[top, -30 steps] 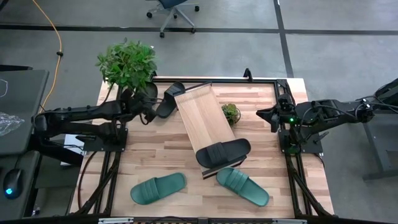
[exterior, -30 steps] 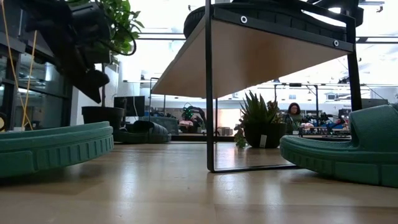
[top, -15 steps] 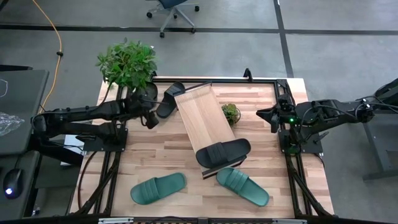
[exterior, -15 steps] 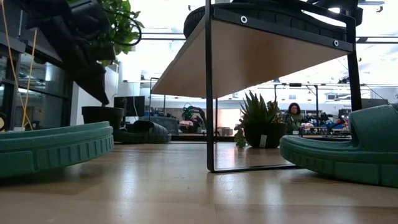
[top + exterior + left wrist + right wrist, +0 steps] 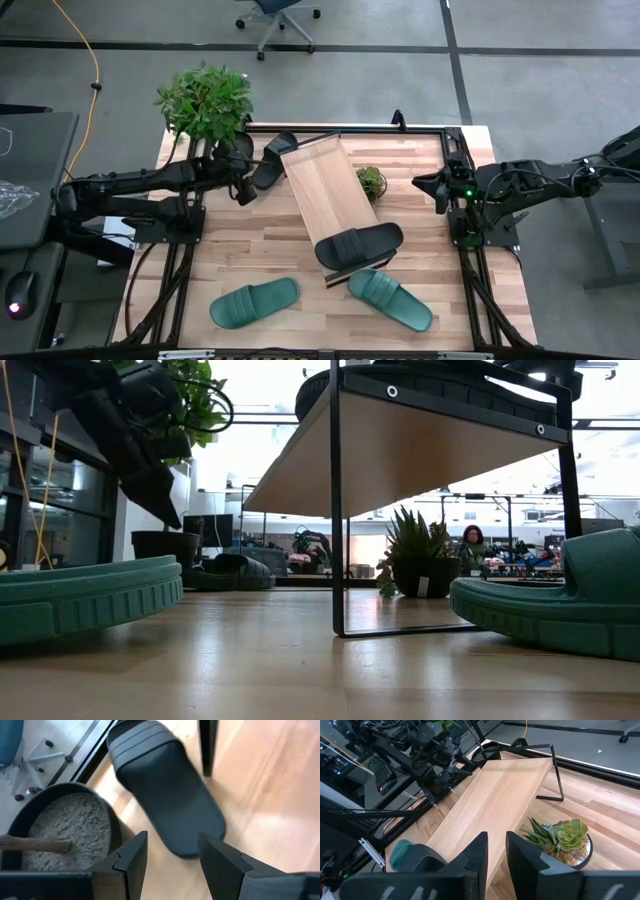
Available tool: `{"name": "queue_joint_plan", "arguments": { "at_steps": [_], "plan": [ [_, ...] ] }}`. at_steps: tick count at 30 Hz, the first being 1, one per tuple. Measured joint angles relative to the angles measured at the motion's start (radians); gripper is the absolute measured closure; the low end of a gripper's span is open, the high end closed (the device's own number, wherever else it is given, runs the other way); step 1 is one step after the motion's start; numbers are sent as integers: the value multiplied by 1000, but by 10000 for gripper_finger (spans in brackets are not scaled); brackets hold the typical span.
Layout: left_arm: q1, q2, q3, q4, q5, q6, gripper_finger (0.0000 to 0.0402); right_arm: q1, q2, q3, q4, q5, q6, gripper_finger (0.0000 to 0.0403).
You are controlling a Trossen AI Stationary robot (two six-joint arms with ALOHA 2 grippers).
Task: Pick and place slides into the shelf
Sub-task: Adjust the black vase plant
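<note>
The light-wood shelf [image 5: 328, 188] stands slantwise in the middle of the table. One black slide [image 5: 358, 245] lies sole-down across its near end. The other black slide [image 5: 272, 160] lies on the tabletop by the shelf's far left corner, and shows large in the left wrist view [image 5: 165, 785]. Two teal slides [image 5: 253, 302] [image 5: 390, 298] lie sole-down near the table's near edge. My left gripper [image 5: 243, 186] [image 5: 172, 857] hovers open just left of that black slide's heel end, touching nothing. My right gripper [image 5: 432, 186] [image 5: 496, 851] waits slightly open at the right edge.
A large potted plant [image 5: 205, 100] stands at the far left corner, its gravel-filled pot [image 5: 60, 825] right beside my left gripper. A small succulent pot [image 5: 371, 182] [image 5: 560, 837] sits right of the shelf. The low view shows the shelf's dark frame leg [image 5: 336, 510] between the teal slides.
My left gripper has moved a little toward the table's right, closer to the black slide by the shelf's far corner. Its fingers stay open. The slides and the shelf have not moved.
</note>
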Motion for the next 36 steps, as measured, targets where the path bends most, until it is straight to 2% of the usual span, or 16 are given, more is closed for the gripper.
{"name": "queue_joint_plan", "arguments": {
  "at_steps": [6, 12, 16, 22, 26, 32, 36],
  "plan": [
    [77, 30, 0, 54, 69, 36, 241, 0, 0, 0, 0, 3, -1, 343],
    [90, 29, 0, 65, 87, 70, 241, 0, 0, 0, 1, 0, 6, 343],
    [89, 29, 0, 23, 74, 45, 241, 0, 0, 0, 1, 0, 6, 343],
    [88, 29, 0, -107, -3, 6, 241, 0, 0, 0, 1, 0, 6, 343],
    [88, 29, 0, -83, -24, 2, 241, 0, 0, 0, 1, 0, 6, 343],
    [87, 29, 0, -15, 5, 19, 241, 0, 0, 0, 1, 0, 6, 343],
    [88, 52, 0, -8, -42, 24, 241, 0, 0, 0, 1, 0, 6, 343]
  ]
}}
